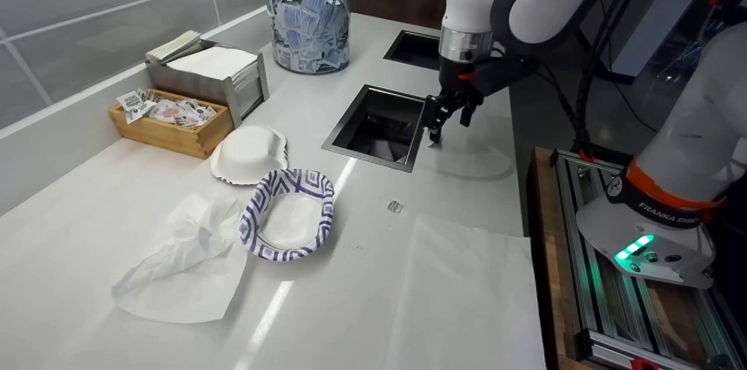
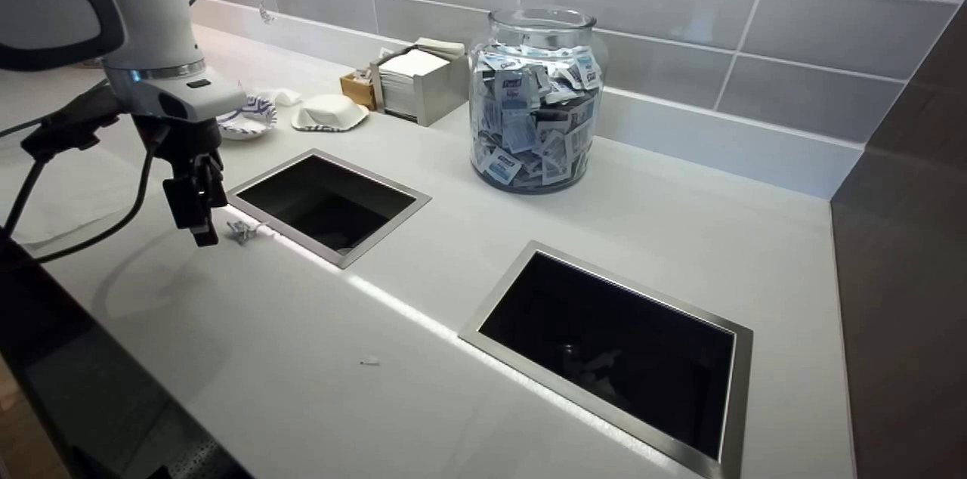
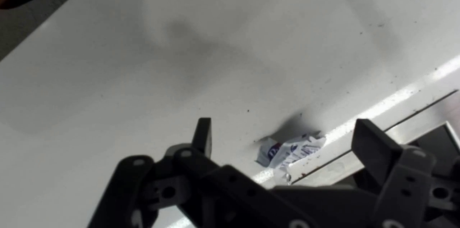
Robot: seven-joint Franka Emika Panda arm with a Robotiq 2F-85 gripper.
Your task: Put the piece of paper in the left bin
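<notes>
Crumpled paper (image 3: pixel 289 150) lay on the counter (image 3: pixel 215 77) just by the hand (image 3: pixel 282 131), between its spread fingers in the wrist view; probably light and soft, best pinched across its middle. Beside the hand lay the left bin (image 1: pixel 367 157), its rim a likely snag; farther out stood the jar (image 2: pixel 535 109).

Crumpled packet (image 3: pixel 291 151) between left bin (image 1: pixel 367 157) and bench's (image 1: pixel 338 306) robot-side edge: partly hidden by gripper (image 1: pixel 450 130) in an exterior view, print too creased to read in wrist view. Right bin (image 2: pixel 642 290): corner cut off in an exterior view; contents of both bins too dark to name. White sheet (image 1: pixel 467 294) on robot-side edge cut off at bottom. Scrap (image 2: pixel 369 363) toward that edge too small to identify.
</notes>
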